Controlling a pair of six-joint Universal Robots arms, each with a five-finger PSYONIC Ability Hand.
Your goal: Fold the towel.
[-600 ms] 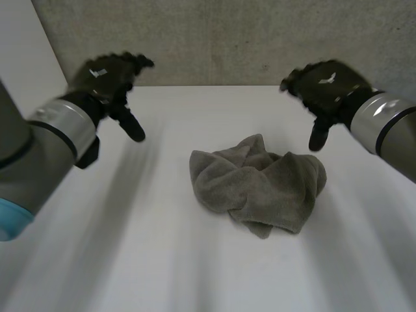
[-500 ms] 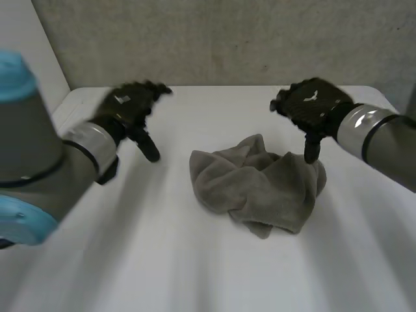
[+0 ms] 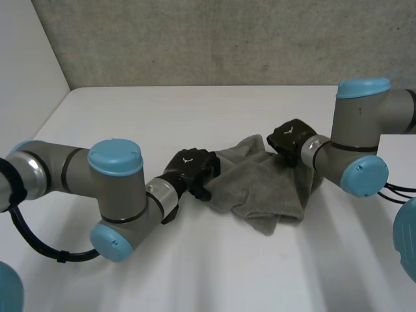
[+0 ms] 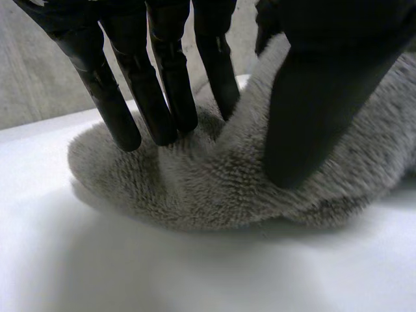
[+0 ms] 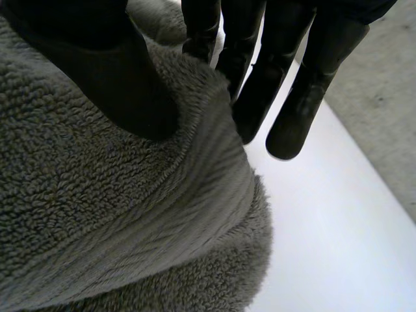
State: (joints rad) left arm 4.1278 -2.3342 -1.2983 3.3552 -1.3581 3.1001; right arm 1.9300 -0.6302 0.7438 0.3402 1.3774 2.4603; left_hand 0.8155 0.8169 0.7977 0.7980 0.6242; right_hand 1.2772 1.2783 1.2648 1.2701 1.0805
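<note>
So the left hand (image 3: 190,170) and right hand (image 3: 290,138) have dropped onto the crumpled towel (image 3: 260,188), each pinching an opposite edge, probably to spread it.

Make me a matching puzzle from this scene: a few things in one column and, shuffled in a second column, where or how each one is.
Things:
1. black left robot hand
2. black right robot hand
3. grey terry towel
4. white flat table

Places or states:
A. lies crumpled in a heap
B. pinches the towel's edge on the robot's right side
C. bears the towel
D. pinches the towel's edge on the robot's left side

Pairs: 1-D, 2-B, 3-A, 4-C.
</note>
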